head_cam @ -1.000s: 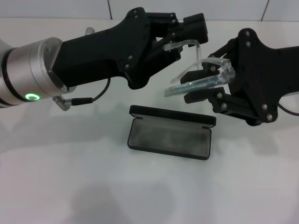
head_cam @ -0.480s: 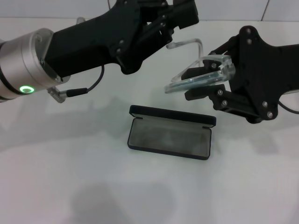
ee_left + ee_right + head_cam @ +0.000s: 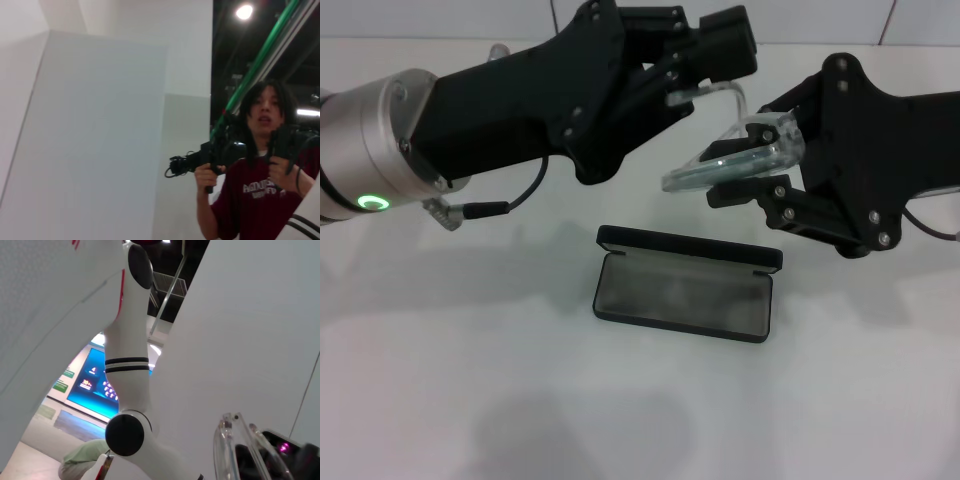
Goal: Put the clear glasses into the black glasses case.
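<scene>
Right gripper [image 3: 765, 165] clamps the clear glasses [image 3: 735, 160] above the open black glasses case [image 3: 685, 293], their long axis slanting leftward and down. Left gripper [image 3: 695, 75] meets one raised clear arm; its fingers are nearly closed.

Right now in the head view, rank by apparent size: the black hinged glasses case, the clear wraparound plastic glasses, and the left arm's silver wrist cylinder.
1. Black hinged glasses case
2. Silver wrist cylinder, partly cut off and nearer the camera, so unsure
3. Clear wraparound plastic glasses, partly hidden by the hands
</scene>
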Available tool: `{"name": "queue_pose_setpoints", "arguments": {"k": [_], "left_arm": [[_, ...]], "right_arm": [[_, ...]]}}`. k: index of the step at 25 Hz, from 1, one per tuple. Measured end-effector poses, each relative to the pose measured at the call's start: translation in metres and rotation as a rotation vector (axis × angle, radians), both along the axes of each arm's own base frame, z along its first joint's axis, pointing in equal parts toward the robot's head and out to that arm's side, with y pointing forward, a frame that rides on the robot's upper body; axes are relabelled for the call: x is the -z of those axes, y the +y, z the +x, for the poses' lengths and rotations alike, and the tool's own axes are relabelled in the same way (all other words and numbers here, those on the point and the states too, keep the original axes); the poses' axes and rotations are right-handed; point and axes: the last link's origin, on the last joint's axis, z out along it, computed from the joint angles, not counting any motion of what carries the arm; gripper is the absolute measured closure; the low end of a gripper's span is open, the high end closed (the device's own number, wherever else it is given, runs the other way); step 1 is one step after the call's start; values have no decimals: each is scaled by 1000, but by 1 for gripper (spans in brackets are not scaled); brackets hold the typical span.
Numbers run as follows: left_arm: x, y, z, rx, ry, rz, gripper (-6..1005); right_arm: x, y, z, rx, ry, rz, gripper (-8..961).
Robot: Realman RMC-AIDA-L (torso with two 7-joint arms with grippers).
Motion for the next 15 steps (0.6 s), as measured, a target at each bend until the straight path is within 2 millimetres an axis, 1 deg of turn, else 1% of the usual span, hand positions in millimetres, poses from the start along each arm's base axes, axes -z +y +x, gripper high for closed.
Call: {"name": "queue_pose_setpoints", "arguments": {"k": [15], "left_arm": [[8,-6,5,49,22,-42,933]], "right_arm": [[1,0,2,12,3,-5,833]]}}
